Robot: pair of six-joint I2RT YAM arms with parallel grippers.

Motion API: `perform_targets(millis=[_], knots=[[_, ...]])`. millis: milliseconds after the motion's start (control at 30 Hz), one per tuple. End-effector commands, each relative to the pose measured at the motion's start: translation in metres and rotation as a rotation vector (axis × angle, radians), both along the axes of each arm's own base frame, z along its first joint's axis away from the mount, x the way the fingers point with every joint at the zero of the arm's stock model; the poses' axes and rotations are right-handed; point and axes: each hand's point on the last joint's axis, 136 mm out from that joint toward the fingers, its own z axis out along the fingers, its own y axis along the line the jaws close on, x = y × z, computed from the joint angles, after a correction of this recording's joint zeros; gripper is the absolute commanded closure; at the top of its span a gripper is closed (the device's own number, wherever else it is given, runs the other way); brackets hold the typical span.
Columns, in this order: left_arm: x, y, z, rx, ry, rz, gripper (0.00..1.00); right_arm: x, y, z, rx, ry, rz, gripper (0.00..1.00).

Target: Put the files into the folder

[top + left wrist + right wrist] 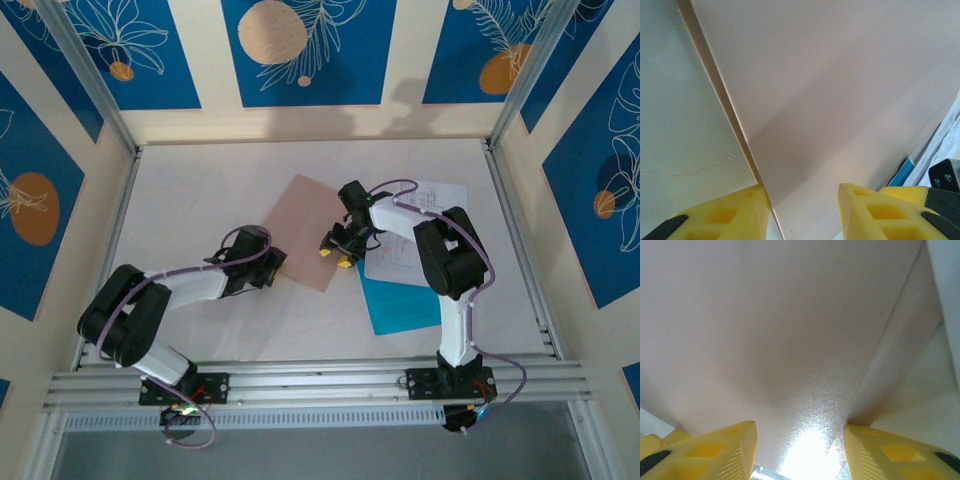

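The pinkish-tan folder point(305, 230) lies flat mid-table, turned at an angle. My left gripper point(277, 267) sits low at its near left corner. In the left wrist view the left gripper point(802, 192) is open, its yellow fingers point(720, 215) straddling the folder point(840, 90) edge. My right gripper point(338, 250) is at the folder's near right edge. Seen from the right wrist, the right gripper point(800, 427) is open over the folder point(780, 330), one finger point(890, 450) against its edge. The files lie to the right: white printed sheets point(412, 240) on a teal-blue sheet point(400, 305).
Metal frame rails point(300, 380) run along the near edge where both arm bases are bolted. Patterned blue and cream walls point(300, 50) close in the table on three sides. The right gripper's yellow tip point(935, 192) shows beside the teal sheet point(902, 172) in the left wrist view.
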Motion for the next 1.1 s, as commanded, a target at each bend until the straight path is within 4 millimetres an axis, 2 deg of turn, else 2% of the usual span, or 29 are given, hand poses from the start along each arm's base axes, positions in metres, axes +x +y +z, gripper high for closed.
perform_targets(millis=[0, 400, 633, 1067], knots=[[0.0, -0.004, 0.011, -0.006, -0.02, -0.005, 0.59, -0.013, -0.015, -0.029, -0.079, 0.078, 0.003, 0.49], [0.012, -0.016, 0.007, -0.045, -0.066, -0.022, 0.59, -0.011, -0.014, -0.031, -0.052, 0.09, 0.005, 0.46], [0.011, -0.018, -0.001, -0.05, -0.06, -0.03, 0.6, -0.009, -0.013, -0.034, -0.034, 0.109, 0.009, 0.46], [0.011, -0.032, -0.001, -0.08, -0.077, -0.063, 0.63, -0.005, -0.014, -0.037, -0.021, 0.122, 0.004, 0.45]])
